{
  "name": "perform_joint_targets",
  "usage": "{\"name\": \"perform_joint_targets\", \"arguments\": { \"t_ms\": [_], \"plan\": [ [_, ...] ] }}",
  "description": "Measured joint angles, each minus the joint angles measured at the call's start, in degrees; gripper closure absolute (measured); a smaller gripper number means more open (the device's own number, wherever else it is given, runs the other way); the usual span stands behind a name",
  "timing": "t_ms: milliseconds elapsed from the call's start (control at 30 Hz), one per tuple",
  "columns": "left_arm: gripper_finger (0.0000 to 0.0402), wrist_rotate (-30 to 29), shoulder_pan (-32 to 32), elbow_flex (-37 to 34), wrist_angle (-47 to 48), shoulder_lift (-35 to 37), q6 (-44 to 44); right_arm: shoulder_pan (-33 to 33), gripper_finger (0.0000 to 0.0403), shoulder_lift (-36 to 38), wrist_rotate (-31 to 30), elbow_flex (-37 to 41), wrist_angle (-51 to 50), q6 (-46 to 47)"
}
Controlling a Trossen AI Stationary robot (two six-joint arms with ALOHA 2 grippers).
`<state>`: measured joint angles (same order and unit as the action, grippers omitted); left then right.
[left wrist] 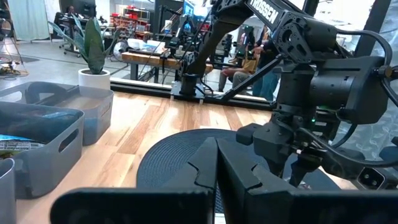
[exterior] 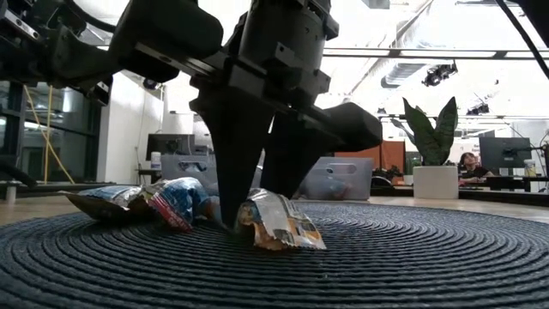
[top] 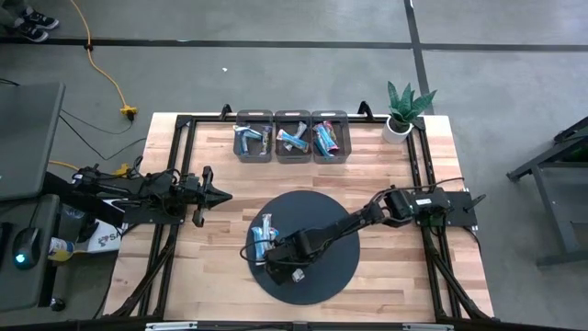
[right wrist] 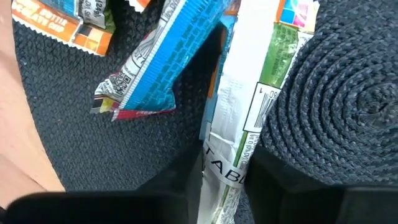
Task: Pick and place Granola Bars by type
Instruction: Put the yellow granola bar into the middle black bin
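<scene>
On the round dark mat point(top: 340, 267) lie a few granola bars: a white-and-green one point(right wrist: 273, 68), a light blue one point(right wrist: 165, 62) beside it, and an orange-and-white one point(right wrist: 62, 25) farther off. My right gripper point(right wrist: 225, 168) stands over the mat's left part point(top: 274, 257), pointing steeply down, shut on the white-and-green bar. My left gripper point(top: 220, 195) waits shut at the table's left, level and above the wood. Three grey bins point(top: 293, 147) at the far edge hold more bars. My right gripper pinches the white-and-green bar between its two fingers, at the bar's two long edges near one end point(right wrist: 231, 163). The fingers come from above, pointing steeply down, and lie across the bar. The bar point(exterior: 279, 225) rests on the mat, its other end alongside the blue bar.
A potted plant point(top: 404, 110) stands at the far right corner. A black frame point(top: 184, 124) runs round the wooden table. The blue bar and another wrapper point(exterior: 176, 202) lie close beside my right fingers. The mat's right half is bare.
</scene>
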<state>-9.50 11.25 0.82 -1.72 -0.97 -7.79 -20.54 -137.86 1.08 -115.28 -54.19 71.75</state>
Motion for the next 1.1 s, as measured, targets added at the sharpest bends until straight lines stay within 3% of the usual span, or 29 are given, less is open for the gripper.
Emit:
{"name": "perform_joint_targets", "arguments": {
  "t_ms": [567,900,1100],
  "plan": [
    [0.0400,0.01,0.01,0.00,-0.01,-0.01,0.00,2.60,0.0335,7.89,1.21,0.02,3.46,-3.60],
    [0.0400,0.00,0.02,-0.01,0.01,-0.02,0.00,4.35,0.0335,12.82,3.09,-0.07,20.27,-17.40],
    [0.0400,0.00,0.02,0.00,-0.01,0.00,0.00,5.23,0.0335,13.25,7.87,-0.07,34.94,-27.27]
  ]
}}
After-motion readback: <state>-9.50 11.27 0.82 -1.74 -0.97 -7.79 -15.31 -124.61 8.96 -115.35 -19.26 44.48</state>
